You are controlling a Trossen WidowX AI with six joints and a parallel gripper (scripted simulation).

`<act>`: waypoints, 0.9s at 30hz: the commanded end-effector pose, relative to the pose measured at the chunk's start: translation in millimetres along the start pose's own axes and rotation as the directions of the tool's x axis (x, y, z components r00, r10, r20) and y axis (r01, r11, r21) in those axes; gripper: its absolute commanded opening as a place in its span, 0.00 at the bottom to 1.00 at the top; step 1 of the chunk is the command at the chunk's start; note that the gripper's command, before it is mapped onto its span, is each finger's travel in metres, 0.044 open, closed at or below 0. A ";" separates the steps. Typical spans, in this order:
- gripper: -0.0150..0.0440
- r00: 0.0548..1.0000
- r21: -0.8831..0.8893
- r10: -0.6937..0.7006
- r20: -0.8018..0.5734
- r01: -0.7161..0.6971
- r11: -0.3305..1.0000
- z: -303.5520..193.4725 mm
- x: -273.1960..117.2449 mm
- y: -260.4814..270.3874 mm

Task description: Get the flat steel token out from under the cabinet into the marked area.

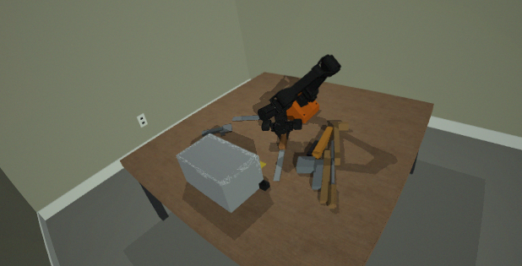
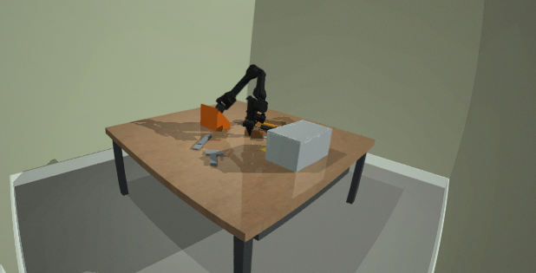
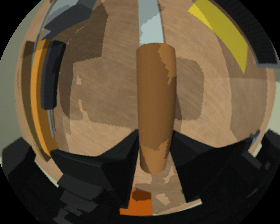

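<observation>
Hand (image 1: 283,134) (image 2: 249,132) (image 3: 152,132) of the black arm (image 1: 301,84) (image 2: 238,87), pointing down on the yellow-patch side of the cabinet (image 1: 220,162) (image 2: 299,145), its fingers pinching a brown wooden handle (image 1: 283,142) (image 2: 256,134) (image 3: 156,95). From this handle a flat pale blade (image 1: 279,166) (image 3: 151,25) extends, apart from the cabinet; whether it touches the bench (image 1: 359,221) (image 2: 195,179) cannot be told. The steel token cannot be made out in any view, so its place relative to the cabinet is uncertain. A yellow patch (image 1: 262,165) (image 2: 263,149) (image 3: 221,35) shows just beside the cabinet, and a black block (image 1: 264,185) sits at one of its corners. Farther from the cabinet than the blade lies a cluster of wooden-handled tools (image 1: 325,175). A grey T-shaped piece (image 1: 220,130) (image 2: 213,157) and a grey strip (image 1: 245,118) (image 2: 202,142) lie apart from the cabinet, the strip farther off. Farther still stands the arm's orange base (image 1: 310,112) (image 2: 210,119).
</observation>
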State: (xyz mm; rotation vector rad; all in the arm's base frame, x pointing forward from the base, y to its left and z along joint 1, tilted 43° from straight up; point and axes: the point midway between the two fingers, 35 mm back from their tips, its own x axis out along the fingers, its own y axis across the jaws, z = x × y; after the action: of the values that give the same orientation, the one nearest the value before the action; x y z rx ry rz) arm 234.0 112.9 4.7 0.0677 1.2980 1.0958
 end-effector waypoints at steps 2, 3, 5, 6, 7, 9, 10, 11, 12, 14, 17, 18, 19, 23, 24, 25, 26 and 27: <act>0.25 1.000 0.002 -0.005 0.003 0.005 1.000 -0.5 -1.6 -6.1; 0.25 1.000 0.002 -0.005 0.003 0.005 1.000 -0.8 -1.6 -7.0; 0.25 1.000 0.002 -0.005 0.003 0.005 1.000 -1.4 -1.6 -8.9; 0.25 1.000 0.002 -0.005 0.003 0.005 1.000 -1.6 -1.6 -9.8; 0.25 1.000 0.002 -0.006 0.003 0.006 1.000 -1.9 -1.6 -10.8; 0.25 1.000 0.002 -0.006 0.003 0.006 1.000 -2.6 -1.7 -12.9; 0.25 1.000 0.002 -0.006 0.003 0.006 1.000 -2.9 -1.7 -13.9; 0.25 1.000 0.001 -0.006 0.003 0.006 1.000 -3.2 -1.7 -14.9; 0.25 1.000 0.001 -0.006 0.003 0.006 1.000 -3.5 -1.7 -15.9; 0.25 1.000 0.001 -0.006 0.003 0.006 1.000 -4.0 -1.7 -17.9; 0.25 1.000 0.001 -0.006 0.003 0.006 1.000 -4.9 -1.7 -20.8; 0.25 1.000 0.001 -0.006 0.003 0.006 1.000 -5.1 -1.7 -21.8; 0.25 1.000 0.001 -0.006 0.003 0.006 1.000 -5.4 -1.7 -22.8; 0.25 1.000 0.001 -0.006 0.003 0.006 1.000 -6.7 -1.8 -26.8; 0.25 1.000 0.001 -0.006 0.003 0.006 1.000 -7.0 -1.8 -27.8; 0.25 1.000 0.001 -0.006 0.003 0.006 1.000 -7.3 -1.8 -28.8; 0.25 1.000 0.001 -0.007 0.003 0.007 1.000 -7.5 -1.8 -29.9; 0.25 1.000 0.001 -0.007 0.003 0.007 1.000 -7.8 -1.8 -30.9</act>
State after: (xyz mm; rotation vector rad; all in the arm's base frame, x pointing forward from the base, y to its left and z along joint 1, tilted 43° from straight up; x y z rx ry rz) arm 243.6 94.9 -13.6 0.0672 1.2977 1.0959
